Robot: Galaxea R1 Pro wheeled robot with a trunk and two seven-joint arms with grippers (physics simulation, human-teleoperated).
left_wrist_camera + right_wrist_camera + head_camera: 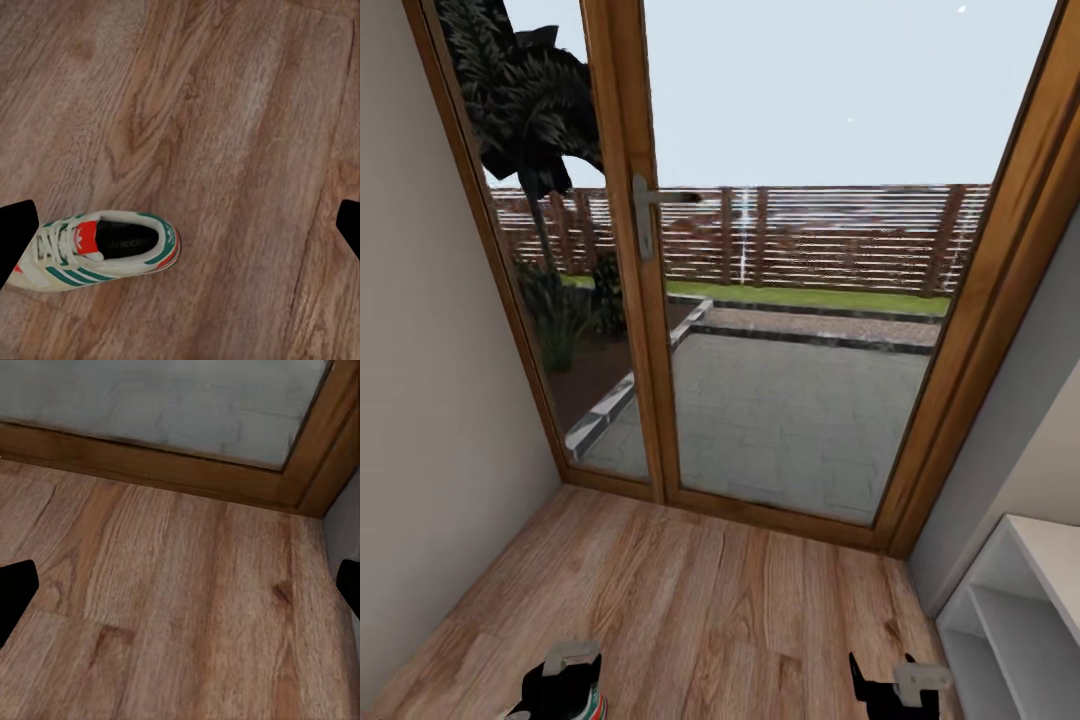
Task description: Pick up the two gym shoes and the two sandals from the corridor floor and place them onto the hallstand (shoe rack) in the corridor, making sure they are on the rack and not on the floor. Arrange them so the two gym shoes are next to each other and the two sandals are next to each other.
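One gym shoe (pixel 101 251), white with teal stripes and an orange-red tongue, lies on its sole on the corridor floor (pixel 225 112). My left gripper (pixel 180 225) hovers over it, open, with its black fingers (pixel 15 232) spread wide and the shoe close to one of them. In the head view a sliver of that shoe (pixel 590 706) peeks out under the left gripper (pixel 565 685) at the lower edge. My right gripper (pixel 885 690) is open over bare planks (pixel 180 607), nothing between its fingers. The pale hallstand (pixel 1010 610) with open tiers stands at the right. The sandals are out of view.
A wood-framed glass door (pixel 650 250) with a metal handle closes the corridor ahead, with a patio and a fence behind it. A plain wall (pixel 430 400) runs along the left. Wood flooring (pixel 710 600) stretches between the door and my grippers.
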